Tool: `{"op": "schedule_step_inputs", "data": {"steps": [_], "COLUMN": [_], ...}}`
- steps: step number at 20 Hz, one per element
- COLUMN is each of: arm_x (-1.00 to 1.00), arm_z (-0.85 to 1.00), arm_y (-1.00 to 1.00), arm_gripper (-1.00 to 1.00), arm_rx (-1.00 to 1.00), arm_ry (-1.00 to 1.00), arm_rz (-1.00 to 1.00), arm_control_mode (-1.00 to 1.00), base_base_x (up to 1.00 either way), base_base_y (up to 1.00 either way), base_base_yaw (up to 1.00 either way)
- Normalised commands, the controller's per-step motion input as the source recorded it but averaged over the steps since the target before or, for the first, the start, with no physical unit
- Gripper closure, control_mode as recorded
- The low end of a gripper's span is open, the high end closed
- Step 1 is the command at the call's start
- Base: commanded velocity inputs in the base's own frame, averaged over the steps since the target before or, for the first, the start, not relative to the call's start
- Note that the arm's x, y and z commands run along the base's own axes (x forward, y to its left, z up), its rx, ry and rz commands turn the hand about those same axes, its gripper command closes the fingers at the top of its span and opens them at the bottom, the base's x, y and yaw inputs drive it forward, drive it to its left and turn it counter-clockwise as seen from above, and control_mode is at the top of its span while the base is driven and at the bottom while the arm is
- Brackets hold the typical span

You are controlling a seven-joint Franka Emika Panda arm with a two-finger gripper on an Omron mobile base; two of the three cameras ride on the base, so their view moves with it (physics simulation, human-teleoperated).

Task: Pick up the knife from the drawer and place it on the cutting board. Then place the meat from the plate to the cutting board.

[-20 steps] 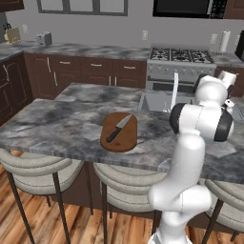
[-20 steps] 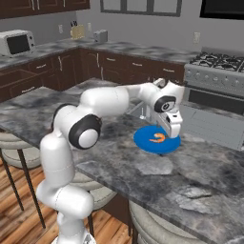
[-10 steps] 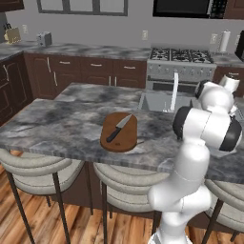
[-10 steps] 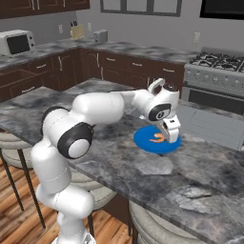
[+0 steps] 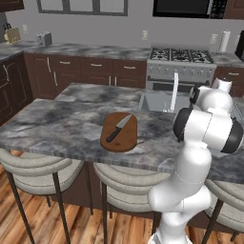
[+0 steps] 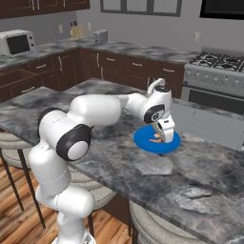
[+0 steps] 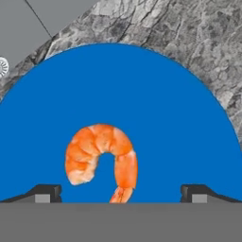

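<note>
knife (image 5: 118,128) lies flat on the cutting board (image 5: 119,132), blade toward the far end, handle toward the stools; first half of the task looks done. the board sits on the marbled island counter (image 5: 62,119).

meat (image 7: 101,160) is a curled shrimp, lying on the blue plate (image 7: 142,94), which rests on the same counter on the stool side of the sink. in the right base view the gripper (image 6: 165,137) hangs directly over the plate (image 6: 143,142) and the shrimp (image 6: 155,140), low and near it.

gripper (image 7: 120,191): fingers spread to full width, nothing between them. in the hand view the two fingertips (image 7: 45,193) stand either side of the shrimp's lower part, not touching it.

handling, as judged: the shrimp is likely very light, soft and a bit slick, and low-lying on a smooth plate. it could squirt or roll out of a hard pinch. best hold looks to be across the thick middle of the curve, where the body is widest, not the thin tail tip at the bottom. the fingers need to come down almost to the plate surface before closing, or they will pass over it.
</note>
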Motion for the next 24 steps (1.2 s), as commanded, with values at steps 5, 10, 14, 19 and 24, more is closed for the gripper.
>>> {"op": "schedule_step_inputs", "data": {"steps": [5,10,14,19,24], "arm_x": [0.11,0.35,0.31,0.16,0.08], "arm_z": [-0.09,0.0,-0.07,-0.18,-0.19], "arm_y": [0.0,0.0,-0.02,0.0,-0.08], "arm_gripper": [-1.0,-1.0,-1.0,-1.0,-1.0], "arm_rx": [-0.01,0.0,0.0,0.0,0.0], "arm_ry": [0.0,0.0,0.0,-0.01,-0.02], "arm_rz": [0.0,0.0,0.0,0.0,0.0], "arm_control_mode": [-1.0,-1.0,-1.0,-1.0,-1.0], "base_base_x": [0.0,0.0,0.0,0.0,0.0], "base_base_y": [0.0,0.0,0.0,0.0,0.0], "base_base_yaw": [0.0,0.0,0.0,0.0,0.0]}}
